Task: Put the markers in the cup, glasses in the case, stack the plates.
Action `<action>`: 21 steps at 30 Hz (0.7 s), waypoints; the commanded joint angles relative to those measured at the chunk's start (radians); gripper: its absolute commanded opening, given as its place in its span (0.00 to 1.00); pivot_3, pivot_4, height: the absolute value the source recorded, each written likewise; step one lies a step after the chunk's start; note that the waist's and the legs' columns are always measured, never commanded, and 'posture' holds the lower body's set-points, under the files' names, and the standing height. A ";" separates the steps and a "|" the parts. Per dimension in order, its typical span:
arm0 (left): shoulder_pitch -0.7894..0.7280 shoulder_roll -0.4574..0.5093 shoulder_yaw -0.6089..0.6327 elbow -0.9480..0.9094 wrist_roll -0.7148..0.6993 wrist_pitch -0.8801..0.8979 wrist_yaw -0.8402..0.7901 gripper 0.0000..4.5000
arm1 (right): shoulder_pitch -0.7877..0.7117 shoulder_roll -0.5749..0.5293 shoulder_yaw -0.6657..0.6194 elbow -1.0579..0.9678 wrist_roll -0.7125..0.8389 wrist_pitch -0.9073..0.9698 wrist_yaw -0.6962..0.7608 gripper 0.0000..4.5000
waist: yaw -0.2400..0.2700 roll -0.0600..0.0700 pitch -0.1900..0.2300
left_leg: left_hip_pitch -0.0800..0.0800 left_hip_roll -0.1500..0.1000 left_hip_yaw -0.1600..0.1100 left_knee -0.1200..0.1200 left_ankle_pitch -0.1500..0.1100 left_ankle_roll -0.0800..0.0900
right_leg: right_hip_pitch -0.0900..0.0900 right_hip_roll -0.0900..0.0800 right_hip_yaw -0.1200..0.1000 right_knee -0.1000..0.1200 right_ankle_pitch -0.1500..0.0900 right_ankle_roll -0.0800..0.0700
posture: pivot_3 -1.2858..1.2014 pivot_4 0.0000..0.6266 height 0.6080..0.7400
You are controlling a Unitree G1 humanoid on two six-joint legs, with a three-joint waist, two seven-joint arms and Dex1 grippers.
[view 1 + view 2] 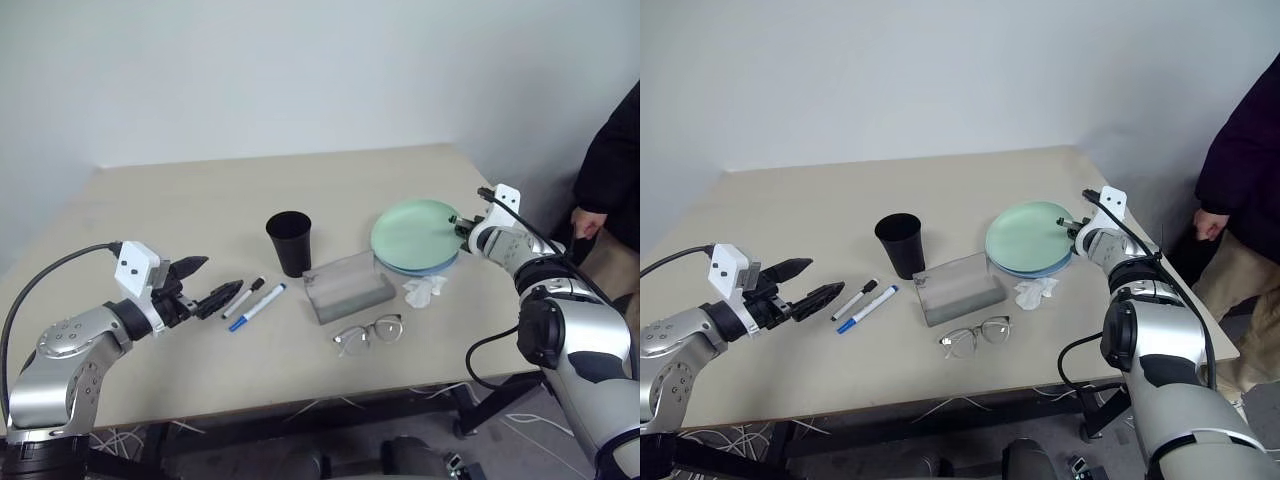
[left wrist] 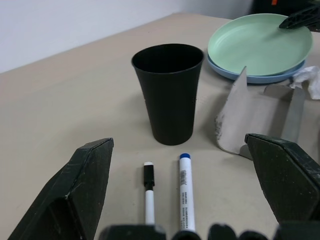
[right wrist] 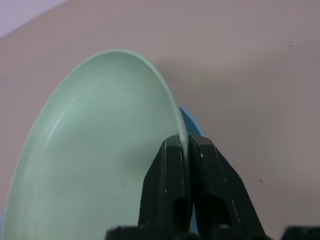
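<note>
The mint green plate [image 1: 415,235] lies over the light blue plate [image 1: 425,268] at the table's right. My right gripper [image 1: 462,222] is shut on the green plate's [image 3: 100,140] right rim, with a sliver of the blue plate [image 3: 192,125] showing beneath. My left gripper [image 1: 205,282] is open above the table, just left of two markers: one black-capped [image 1: 243,297], one blue-capped [image 1: 257,307]. Behind them stands the black cup [image 1: 289,242]. The grey case [image 1: 347,287] lies open mid-table, and the glasses [image 1: 368,333] lie in front of it.
A crumpled white tissue [image 1: 424,290] lies right of the case, in front of the plates. A person in dark clothing [image 1: 610,160] stands past the table's right edge. The table's right edge runs close to the plates.
</note>
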 commanded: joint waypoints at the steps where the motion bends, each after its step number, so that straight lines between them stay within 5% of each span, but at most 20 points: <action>1: -0.007 0.016 0.047 -0.037 -0.021 0.001 0.004 1.00 | -0.035 0.003 -0.013 -0.015 -0.003 -0.017 -0.014 0.01 | 0.000 0.000 0.000 | 0.000 0.000 0.000 0.001 0.000 0.000 | 0.000 0.001 0.000 0.000 0.000 0.000 | 0.52 0.00 0.90; 11: -0.026 0.017 0.037 -0.028 -0.015 0.008 -0.001 1.00 | -0.028 0.024 -0.018 -0.015 0.003 0.006 -0.016 0.01 | -0.002 0.000 0.000 | 0.001 0.003 0.000 0.003 0.000 0.000 | 0.000 0.014 0.011 0.001 0.000 0.000 | 0.52 0.00 0.90; 15: -0.032 0.016 0.033 -0.025 -0.013 0.008 -0.001 1.00 | -0.032 0.031 -0.028 -0.016 0.008 0.017 -0.014 0.24 | -0.005 0.000 0.000 | 0.001 0.002 0.001 0.003 0.000 0.000 | 0.000 0.014 0.015 0.001 0.000 0.000 | 0.52 0.00 0.90; 21: -0.036 0.012 0.028 -0.023 -0.010 0.008 -0.001 1.00 | -0.032 0.035 -0.015 -0.023 -0.012 0.021 -0.001 0.71 | -0.010 0.000 0.000 | 0.000 0.002 0.001 0.003 0.000 0.000 | 0.001 0.014 0.019 0.001 0.000 0.000 | 0.52 0.00 0.90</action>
